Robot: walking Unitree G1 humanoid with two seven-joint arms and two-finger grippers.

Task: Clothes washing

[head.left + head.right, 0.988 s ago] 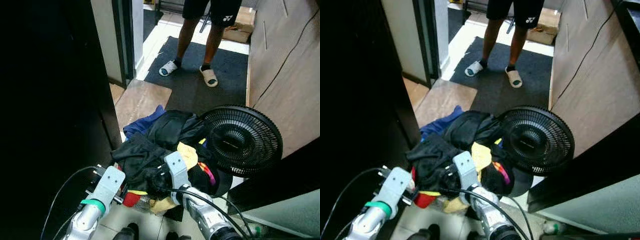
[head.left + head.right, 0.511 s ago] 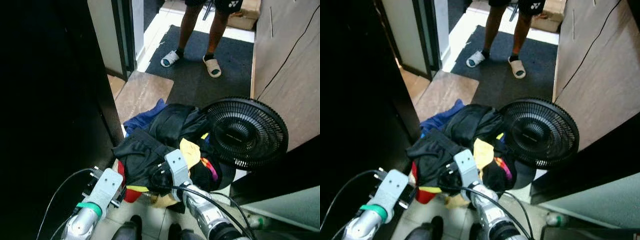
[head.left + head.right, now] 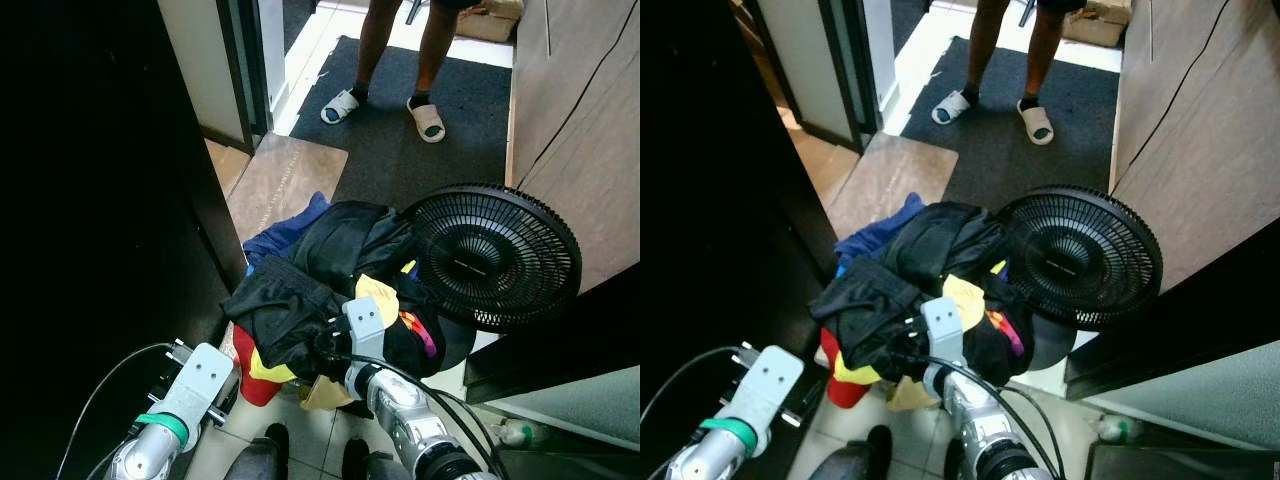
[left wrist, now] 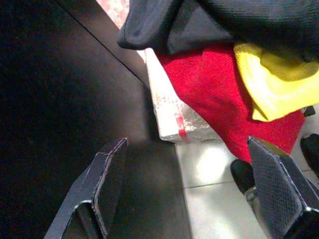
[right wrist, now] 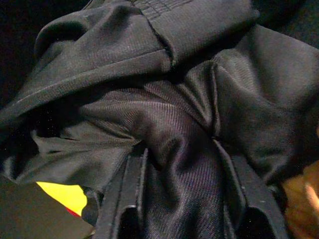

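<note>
Beside the fan: pile of clothes lies heaped on the floor just left of the black fan, touching its base; mostly black garments, with a yellow piece, a red piece and a blue one on the far side.
Right gripper: my right gripper is pushed into the near side of the pile; the wrist view shows its jaws closed round a fold of black garment, cloth bunched between the two fingers.
Left gripper: my left gripper hangs low at the near-left edge of the pile, jaws wide open, nothing between them, pointed at the red piece and the white box under it.
Progress: early, I judge. A grab on the laundry is made, but the whole pile looks to sit on the floor and I see no washer in these views. Lifting, carrying and loading are all left.
Change: the camera has tipped down and shifted, so the scene slid in frame. The left arm sits lower and further from the pile than a second ago; the right gripper stays buried in the black cloth. Pile and fan look unmoved.
Bystander: a person in slippers stands on the dark mat, well beyond the fan.
</note>
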